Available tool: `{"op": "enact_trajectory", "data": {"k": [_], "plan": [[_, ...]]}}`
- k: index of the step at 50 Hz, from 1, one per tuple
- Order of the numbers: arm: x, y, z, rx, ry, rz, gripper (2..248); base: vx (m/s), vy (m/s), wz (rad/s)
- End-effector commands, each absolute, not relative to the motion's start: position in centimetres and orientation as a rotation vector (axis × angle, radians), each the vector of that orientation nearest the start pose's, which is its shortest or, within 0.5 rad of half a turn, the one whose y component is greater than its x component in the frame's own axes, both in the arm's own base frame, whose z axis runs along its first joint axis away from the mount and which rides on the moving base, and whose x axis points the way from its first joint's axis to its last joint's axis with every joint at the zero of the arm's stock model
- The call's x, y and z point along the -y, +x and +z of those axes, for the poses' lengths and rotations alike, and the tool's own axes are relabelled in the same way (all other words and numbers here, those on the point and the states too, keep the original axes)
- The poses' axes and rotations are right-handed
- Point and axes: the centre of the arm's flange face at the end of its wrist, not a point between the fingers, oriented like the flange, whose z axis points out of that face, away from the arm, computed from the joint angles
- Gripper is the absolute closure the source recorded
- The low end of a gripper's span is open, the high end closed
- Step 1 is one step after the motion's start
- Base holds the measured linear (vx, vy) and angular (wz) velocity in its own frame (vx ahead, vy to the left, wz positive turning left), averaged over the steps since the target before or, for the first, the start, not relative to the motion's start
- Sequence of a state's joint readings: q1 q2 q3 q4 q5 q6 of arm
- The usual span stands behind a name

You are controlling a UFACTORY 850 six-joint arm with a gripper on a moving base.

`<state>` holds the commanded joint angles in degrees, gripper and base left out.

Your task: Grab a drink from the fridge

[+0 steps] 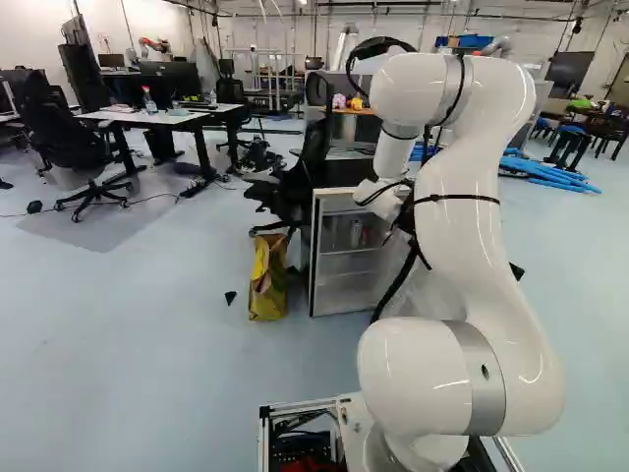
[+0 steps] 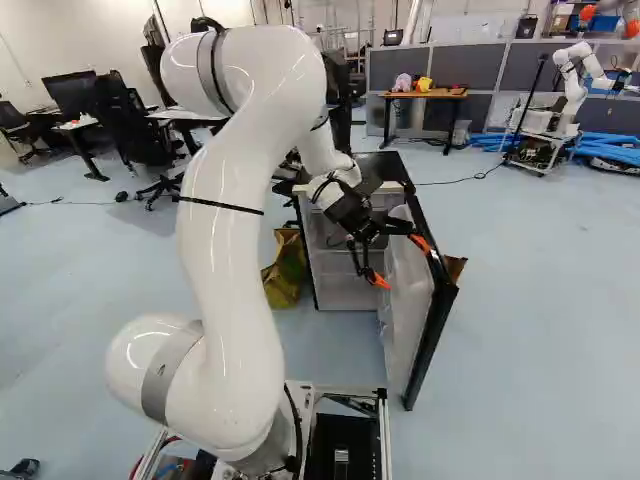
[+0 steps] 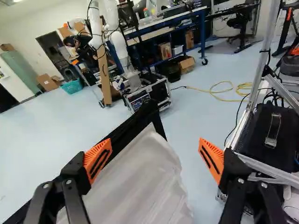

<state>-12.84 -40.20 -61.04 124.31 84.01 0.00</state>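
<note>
In the right base view my gripper (image 2: 400, 262) hangs at the inner side of the fridge door (image 2: 436, 322), which stands swung out from the fridge (image 2: 308, 245). My gripper (image 3: 155, 161) is open in the wrist view, orange pads wide apart with nothing held. The white door liner (image 3: 140, 179) lies under and between the fingers, and one finger overlaps the door's dark edge; contact cannot be told. In the left base view, small containers (image 1: 356, 233) stand on an upper shelf inside the fridge (image 1: 313, 258); the arm hides part of the interior.
A yellow bag (image 1: 267, 280) stands beside the fridge, with a black chair (image 1: 295, 182) behind it. Desks (image 1: 162, 118) are farther back. Another robot (image 2: 570, 85) is at the far right of the right base view. In the wrist view, a black case (image 3: 268, 133) sits on a metal frame beside the gripper.
</note>
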Motion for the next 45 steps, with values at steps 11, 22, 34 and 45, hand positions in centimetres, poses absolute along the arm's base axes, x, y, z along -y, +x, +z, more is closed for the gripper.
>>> {"op": "enact_trajectory", "data": {"k": [11, 22, 34, 45], "plan": [[20.7, 47.7, 29.2, 1.934, 0.438, 0.749, 3, 0.0, 0.0, 0.0], [23.0, 48.2, 29.3, 1.981, 0.397, 0.736, 3, 0.0, 0.0, 0.0], [25.5, 48.5, 29.6, 2.006, 0.342, 0.727, 3, 0.0, 0.0, 0.0], [27.7, 48.8, 29.9, 2.025, 0.293, 0.721, 3, 0.0, 0.0, 0.0]]}}
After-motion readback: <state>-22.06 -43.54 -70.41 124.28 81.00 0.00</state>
